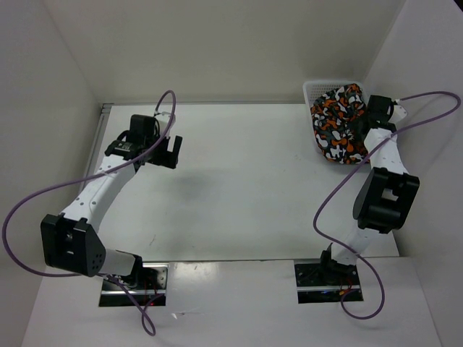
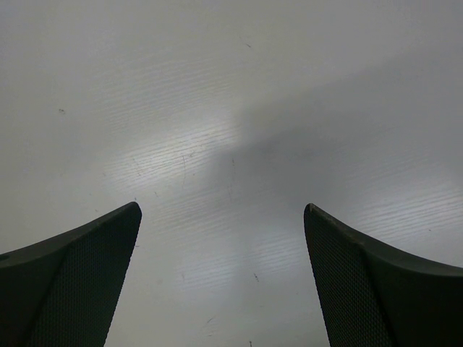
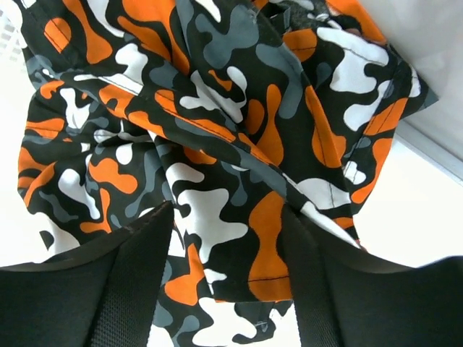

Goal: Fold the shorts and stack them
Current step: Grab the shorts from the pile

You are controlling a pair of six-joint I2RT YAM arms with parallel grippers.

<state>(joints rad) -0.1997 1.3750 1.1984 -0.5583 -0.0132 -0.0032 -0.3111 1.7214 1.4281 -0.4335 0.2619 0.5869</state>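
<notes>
The shorts are a crumpled heap of orange, black, grey and white camouflage fabric lying in the white mesh basket at the far right. My right gripper is at the heap's right side. In the right wrist view the shorts fill the frame, and my right gripper has its fingers apart with a hemmed fold of fabric lying between them, not pinched. My left gripper is open and empty over the bare table at the far left; the left wrist view shows only tabletop between its fingers.
The basket stands against the back right corner, close to the right wall. White walls enclose the table at left, back and right. Purple cables loop beside both arms.
</notes>
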